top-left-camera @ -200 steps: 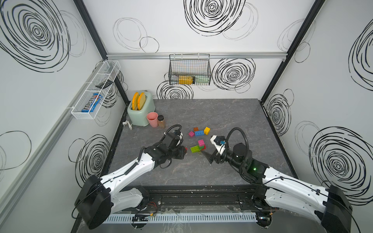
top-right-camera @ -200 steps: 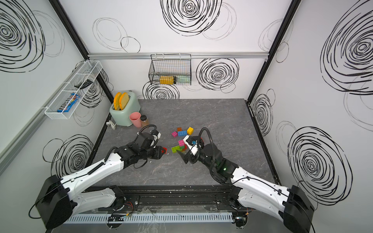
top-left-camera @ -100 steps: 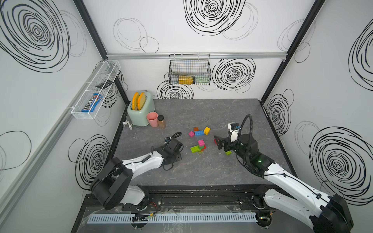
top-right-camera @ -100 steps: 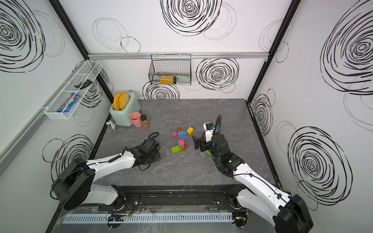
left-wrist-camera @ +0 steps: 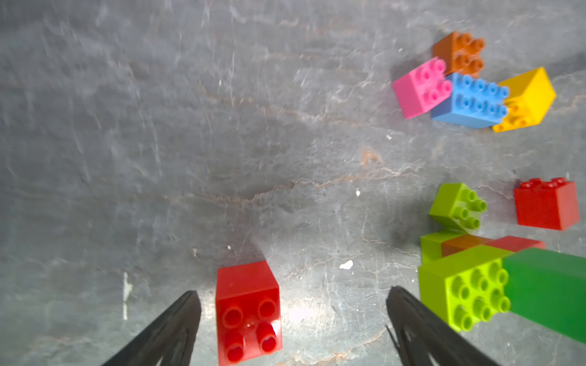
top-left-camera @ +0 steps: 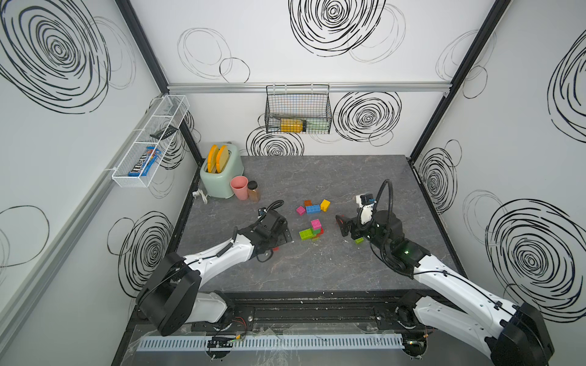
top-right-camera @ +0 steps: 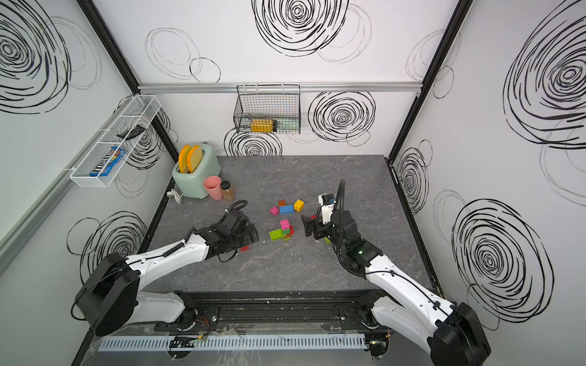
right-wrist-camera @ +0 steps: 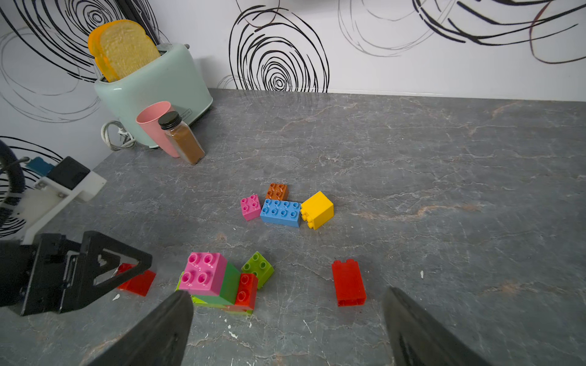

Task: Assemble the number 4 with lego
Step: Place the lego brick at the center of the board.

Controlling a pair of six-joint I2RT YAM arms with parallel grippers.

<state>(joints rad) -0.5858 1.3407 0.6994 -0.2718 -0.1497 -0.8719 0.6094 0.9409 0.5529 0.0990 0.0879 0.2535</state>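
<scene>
Between the wide-apart fingers of the left end effector (left-wrist-camera: pixel 292 293) a red square brick (left-wrist-camera: pixel 249 312) lies tipped on its side on the table (left-wrist-camera: pixel 158 158). Its studs face the camera, it sits nearer one finger, and neither finger touches it. Just past the other finger is the lego stack (left-wrist-camera: pixel 469 285), seen here as lime, green and red bricks. The right wrist view and both top views show the pink brick (right-wrist-camera: pixel 206 275) capping it.

The right end effector (right-wrist-camera: pixel 287 292) is spread just as wide and holds nothing. A tall red brick (right-wrist-camera: pixel 348 283) lies on the table ahead, between its fingers.

In both top views the stack sits at mid-frame between the two end effectors. A loose cluster (top-left-camera: pixel 312 207) of pink, orange, blue and yellow bricks lies just above it in the frame. Only the top views show a lime brick (top-left-camera: pixel 359 240) tucked against the right arm.

At the left of the frame, a blue packet (top-left-camera: pixel 144 161) in the white wire shelf (top-left-camera: pixel 126 182) carries lettering that looks like M&M's. The mint toaster (right-wrist-camera: pixel 152 88) has a small label, too small to read.
</scene>
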